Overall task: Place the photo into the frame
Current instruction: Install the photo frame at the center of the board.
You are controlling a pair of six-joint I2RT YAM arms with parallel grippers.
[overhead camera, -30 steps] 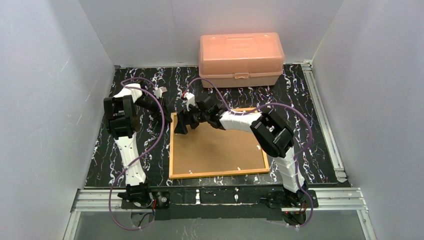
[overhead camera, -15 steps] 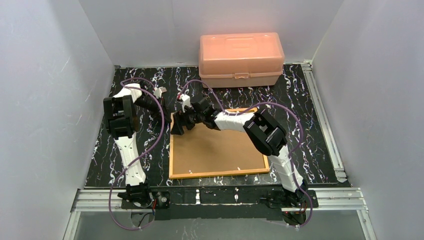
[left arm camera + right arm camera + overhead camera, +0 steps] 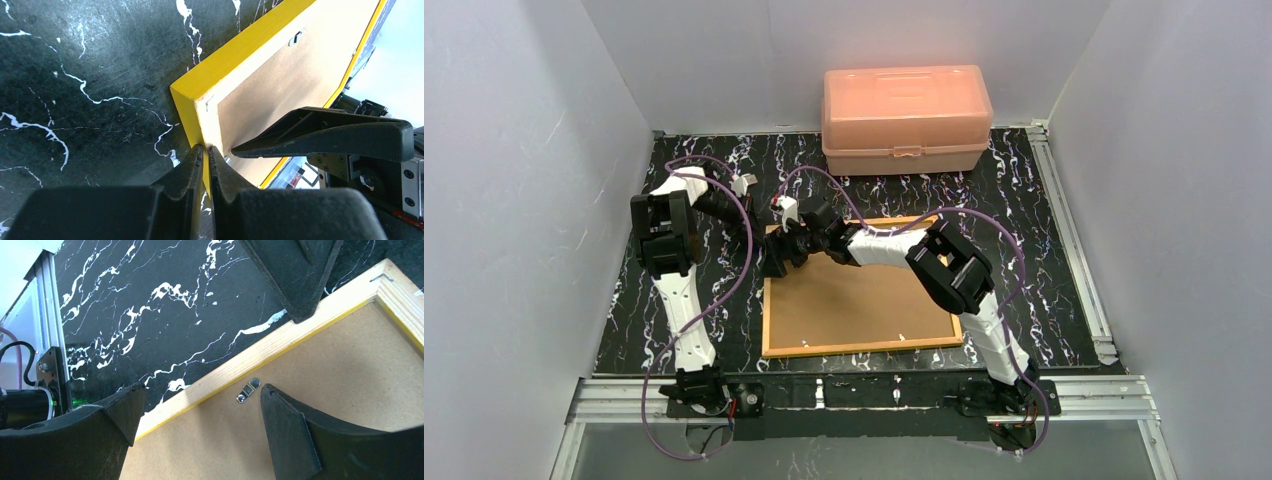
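The frame (image 3: pixel 854 300) lies face down on the black marbled table, brown back up, inside its yellow-orange border. The left gripper (image 3: pixel 205 147) is shut, its tips against the frame's (image 3: pixel 260 90) left rim a little way from the far-left corner, with nothing between its fingers. My right gripper (image 3: pixel 781 252) reaches across from the right. It stands open (image 3: pixel 200 400) astride that same rim, one finger over the table and the other over the backing board (image 3: pixel 320 390). The photo is out of view.
A salmon-pink plastic box (image 3: pixel 907 118) stands shut at the back of the table. A small metal clip (image 3: pixel 247 390) sits on the backing board by the right gripper's inner finger. White walls close in both sides; an aluminium rail (image 3: pixel 1069 250) runs along the right.
The right gripper has slid left, from over the frame's far-left part to its left rim. The left arm and the frame have not visibly moved.
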